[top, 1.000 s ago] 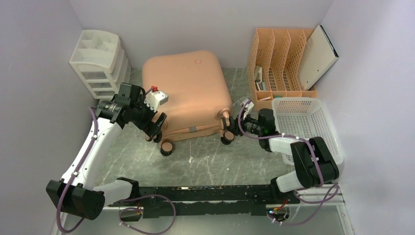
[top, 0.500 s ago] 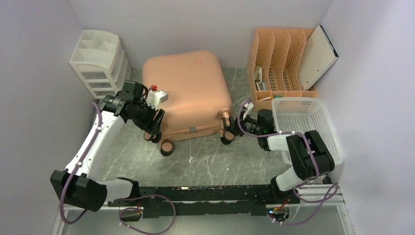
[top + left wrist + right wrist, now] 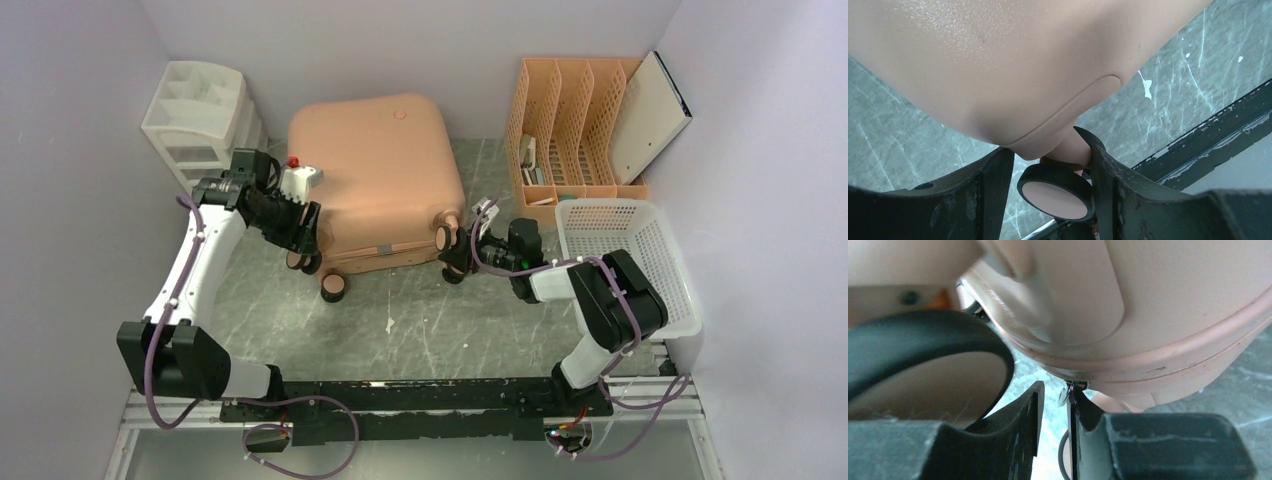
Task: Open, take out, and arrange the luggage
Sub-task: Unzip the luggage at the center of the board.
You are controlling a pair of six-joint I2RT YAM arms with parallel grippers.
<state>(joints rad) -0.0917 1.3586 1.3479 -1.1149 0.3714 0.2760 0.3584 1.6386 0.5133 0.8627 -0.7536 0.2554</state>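
The salmon-pink luggage (image 3: 380,170) lies flat and closed on the grey floor, its black spinner wheels toward me. My left gripper (image 3: 305,245) is at its front-left corner. In the left wrist view the shell (image 3: 998,65) fills the top, and the gripper (image 3: 1048,152) is partly open around a wheel (image 3: 1055,192) and its pink stem. My right gripper (image 3: 455,255) is at the front-right corner. Seen from the right wrist, the gripper (image 3: 1057,388) stands open by a narrow gap under the zip seam of the luggage (image 3: 1173,300). A metal zip pull (image 3: 1065,394) touches only its right fingertip. A wheel (image 3: 923,340) looms on the left.
A white drawer unit (image 3: 205,125) stands at the back left, close to my left arm. An orange slotted file rack (image 3: 565,130) with a leaning board (image 3: 650,115) is at the back right. A white mesh basket (image 3: 625,260) sits by my right arm. Walls enclose three sides.
The left gripper's jaws narrowed around the wheel. The luggage slid left and toward the back wall, and both grippers moved with it.
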